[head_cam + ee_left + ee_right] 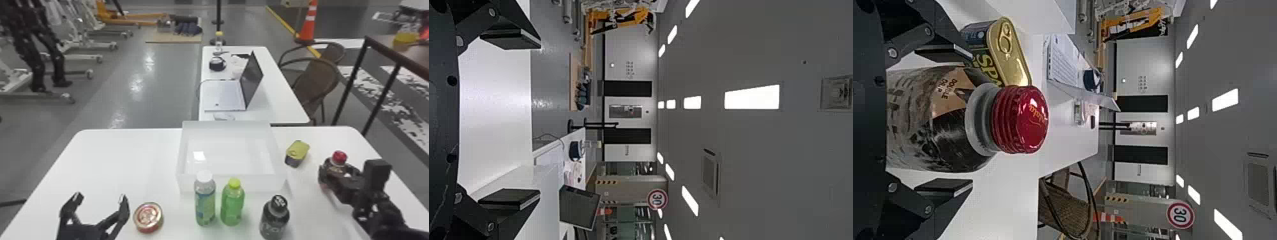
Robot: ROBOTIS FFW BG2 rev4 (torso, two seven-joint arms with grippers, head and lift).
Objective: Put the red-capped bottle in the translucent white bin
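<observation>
The right gripper (339,169) is at the right side of the table around the red-capped bottle (339,157), which stands upright. In the right wrist view, the dark bottle (948,120) lies between the spread fingers of the right gripper (972,118), with a narrow gap on either side. To its left in the head view, the translucent white bin (261,183) sits at the table's middle, its floor bare. My left gripper (100,197) is parked at the front left with its fingers apart; in the left wrist view, nothing is between the fingers of the left gripper (539,120).
Between bin and right gripper sits a yellow-lidded can (297,151). In front of the bin stand a white-capped bottle (205,201), a green bottle (232,204) and a black-capped bottle (275,218). A round tin (148,217) is beside the left gripper. A laptop (226,95) rests behind.
</observation>
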